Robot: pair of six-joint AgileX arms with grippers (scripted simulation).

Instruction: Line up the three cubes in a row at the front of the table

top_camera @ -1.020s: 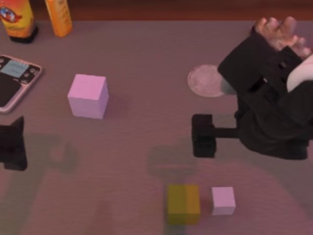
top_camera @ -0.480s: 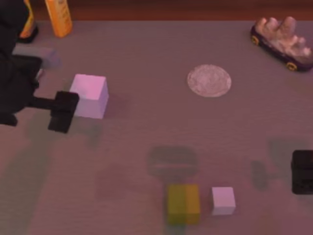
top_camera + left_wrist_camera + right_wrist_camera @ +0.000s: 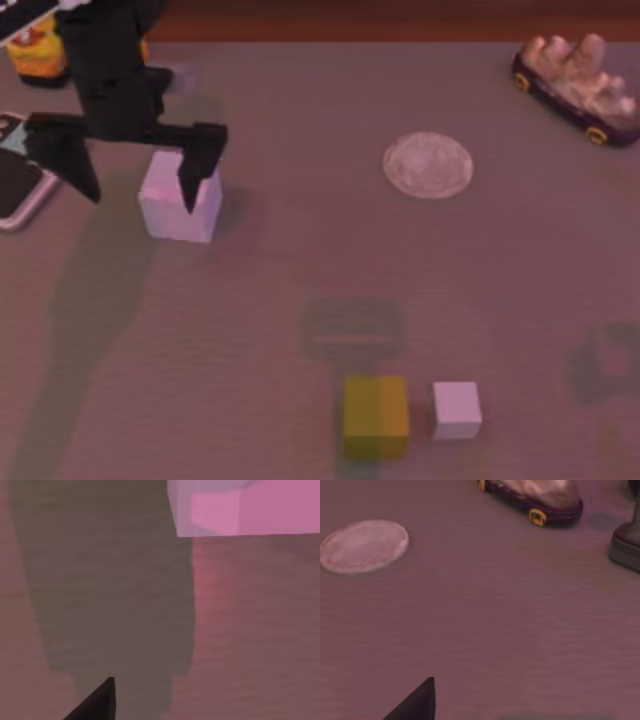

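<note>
The large pale pink cube (image 3: pixel 168 210) stands at the left of the table (image 3: pixel 300 260), well back from the front. My left gripper (image 3: pixel 140 203) hovers over it, open wide. One finger crosses the cube's top; the other is off its left side. In the left wrist view the pink cube (image 3: pixel 250 510) is ahead of one dark fingertip (image 3: pixel 102 702). The mustard-yellow cube (image 3: pixel 375 415) and the small lilac-white cube (image 3: pixel 457 410) sit side by side near the front edge. My right gripper (image 3: pixel 462 700) is outside the top view, open and holding nothing.
A round silvery disc (image 3: pixel 428 165) lies mid-table, and a toy car (image 3: pixel 575 75) is at the back right. Bottles (image 3: pixel 35 55) stand at the back left, partly behind my left arm. A flat device (image 3: pixel 15 190) lies at the left edge.
My left arm has swung in from the left edge and now spreads its fingers over the pink cube. My right arm has drawn off to the right, out of the top view. The cubes have not moved.
</note>
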